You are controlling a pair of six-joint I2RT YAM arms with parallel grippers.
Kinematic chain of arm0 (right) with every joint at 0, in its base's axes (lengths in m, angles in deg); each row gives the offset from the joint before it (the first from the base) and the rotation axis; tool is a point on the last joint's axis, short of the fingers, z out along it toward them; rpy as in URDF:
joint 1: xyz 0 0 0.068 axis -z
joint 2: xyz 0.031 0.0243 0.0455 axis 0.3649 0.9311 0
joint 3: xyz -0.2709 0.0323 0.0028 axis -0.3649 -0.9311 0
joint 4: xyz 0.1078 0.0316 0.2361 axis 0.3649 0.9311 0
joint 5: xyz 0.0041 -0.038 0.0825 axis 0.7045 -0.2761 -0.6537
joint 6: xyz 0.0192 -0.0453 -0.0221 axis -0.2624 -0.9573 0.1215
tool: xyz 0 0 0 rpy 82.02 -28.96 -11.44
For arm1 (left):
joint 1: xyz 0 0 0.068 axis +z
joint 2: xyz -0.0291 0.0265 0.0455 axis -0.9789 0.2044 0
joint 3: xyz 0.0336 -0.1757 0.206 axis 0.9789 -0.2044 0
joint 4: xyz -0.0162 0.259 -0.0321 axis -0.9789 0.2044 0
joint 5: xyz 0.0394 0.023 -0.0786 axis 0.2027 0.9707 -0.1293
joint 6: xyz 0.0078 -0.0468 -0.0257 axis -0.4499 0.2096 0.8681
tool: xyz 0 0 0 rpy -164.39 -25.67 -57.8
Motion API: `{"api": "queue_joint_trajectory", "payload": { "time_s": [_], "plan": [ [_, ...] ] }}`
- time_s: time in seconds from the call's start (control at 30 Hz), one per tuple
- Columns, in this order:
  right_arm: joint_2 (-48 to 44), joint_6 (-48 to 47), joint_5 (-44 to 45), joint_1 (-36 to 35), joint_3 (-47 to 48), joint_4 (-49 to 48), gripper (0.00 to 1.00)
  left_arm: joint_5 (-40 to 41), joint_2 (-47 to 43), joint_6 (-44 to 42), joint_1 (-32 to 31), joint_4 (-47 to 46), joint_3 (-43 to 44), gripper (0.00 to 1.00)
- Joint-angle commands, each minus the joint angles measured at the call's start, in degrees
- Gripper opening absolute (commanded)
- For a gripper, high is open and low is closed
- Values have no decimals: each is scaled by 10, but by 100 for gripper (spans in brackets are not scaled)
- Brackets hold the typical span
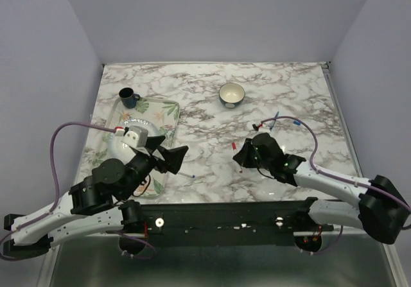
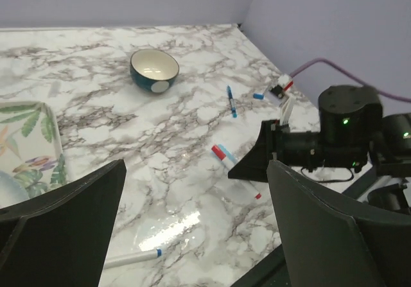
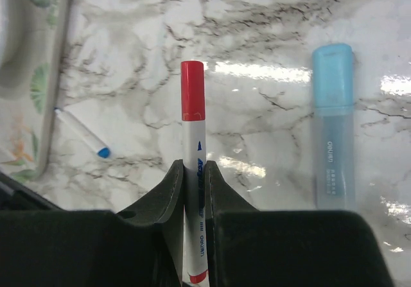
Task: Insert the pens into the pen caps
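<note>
Pinching a red-capped pen (image 3: 192, 139) low on its white barrel, the right gripper (image 3: 193, 168) is pressing both fingers flat against it, well to the right of the tray (image 1: 176, 117). That pen is looking finished to my eye, since red is already covering its far end. The left gripper (image 2: 196, 168) is hanging spread wide and empty just right of the tray.

Trouble is most likely waiting at the blue-tipped pen (image 3: 80, 133), which is lying just beside the tray's near right edge. A finger coming down there could be catching the rim or rolling the slim barrel away. The loose blue cap (image 2: 258, 96) is lying far to the tray's right, and being so small it could be skidding or tipping when pinched.

Counting downward in size, the table (image 1: 205, 75) is carrying:
- one tray with one plate (image 1: 119, 147) on it
- one bowl (image 1: 231, 94) beyond the tray's far right corner
- one mug (image 1: 128, 96) on its far left corner
- one pale blue marker (image 3: 334, 146), its cap seemingly on
- three slim pens, including a dark blue pen (image 2: 230, 101) far to the tray's right
- one loose cap that I am making out
</note>
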Motion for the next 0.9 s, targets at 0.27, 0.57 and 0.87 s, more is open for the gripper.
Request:
{"api": "queue_joint_trajectory", "payload": {
  "time_s": [0.27, 0.57, 0.87],
  "plan": [
    [210, 2, 92, -8, 71, -26, 17, 137, -106, -17, -10, 15, 0, 99],
    [265, 16, 124, -22, 115, 23, 25, 151, -132, -14, -12, 14, -6, 99],
    [259, 40, 149, -37, 166, 99, 38, 155, -140, -22, -19, 24, 2, 99]
  ]
}}
